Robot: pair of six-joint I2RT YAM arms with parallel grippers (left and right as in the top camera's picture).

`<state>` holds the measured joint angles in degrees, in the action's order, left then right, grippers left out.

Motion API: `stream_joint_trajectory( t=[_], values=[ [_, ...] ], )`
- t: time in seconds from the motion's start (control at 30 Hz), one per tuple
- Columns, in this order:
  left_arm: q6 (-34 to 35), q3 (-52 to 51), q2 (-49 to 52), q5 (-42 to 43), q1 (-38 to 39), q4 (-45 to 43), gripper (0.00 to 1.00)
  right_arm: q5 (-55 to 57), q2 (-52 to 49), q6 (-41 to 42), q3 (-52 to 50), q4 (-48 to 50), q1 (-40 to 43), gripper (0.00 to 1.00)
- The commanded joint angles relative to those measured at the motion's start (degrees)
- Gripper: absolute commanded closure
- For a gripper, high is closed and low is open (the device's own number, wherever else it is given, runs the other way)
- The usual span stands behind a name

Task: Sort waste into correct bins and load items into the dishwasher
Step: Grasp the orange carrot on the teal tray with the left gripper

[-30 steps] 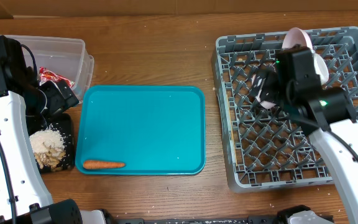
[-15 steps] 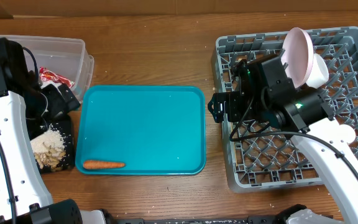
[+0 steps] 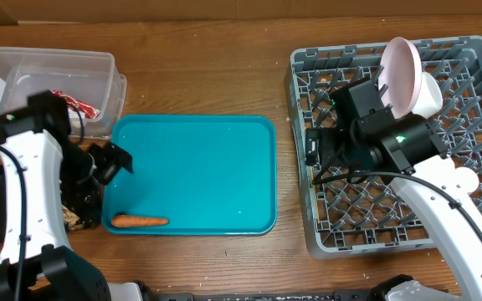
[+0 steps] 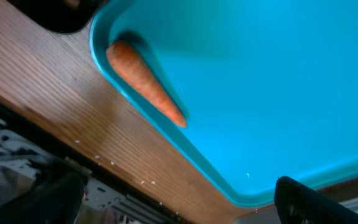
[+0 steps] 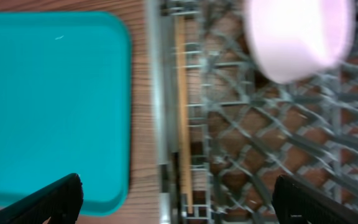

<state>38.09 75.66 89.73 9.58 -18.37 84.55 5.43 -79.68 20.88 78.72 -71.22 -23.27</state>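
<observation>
The small orange carrot lies in the near left corner of the teal tray. My left gripper hangs open and empty over the tray's left edge, just behind the carrot. The red-and-white wrapper sits in the clear tub. Tan food scraps show on the black tray, mostly hidden by my left arm. My right gripper is open and empty over the left rim of the grey dish rack. A chopstick lies along that rim.
A pale pink bowl stands on edge at the rack's back, with a white cup beside it. The teal tray lies between tub and rack on the wooden table.
My left arm has swung from over the tub and black tray to the teal tray's left edge. My right arm has left the rack's middle for its left rim.
</observation>
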Motion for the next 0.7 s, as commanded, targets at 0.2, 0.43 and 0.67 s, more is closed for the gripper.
stream_joint_trajectory(
  t=[0.2, 0.43, 0.67],
  values=[
    [7.17, -17.33, -0.76, -5.31, 0.42, -15.10, 0.00, 3.91, -0.07, 7.82, 1.14, -0.94, 8.04, 0.00],
    [7.17, -24.61, -0.74, -6.21, 0.42, -25.77, 0.00, 3.96, -0.07, 7.85, 1.14, -1.55, 9.64, 0.00],
    [7.13, -28.59, -0.72, -6.19, 0.42, -31.87, 0.00, 3.93, -0.07, 7.87, 1.14, -1.53, 9.64, 0.00]
  ],
)
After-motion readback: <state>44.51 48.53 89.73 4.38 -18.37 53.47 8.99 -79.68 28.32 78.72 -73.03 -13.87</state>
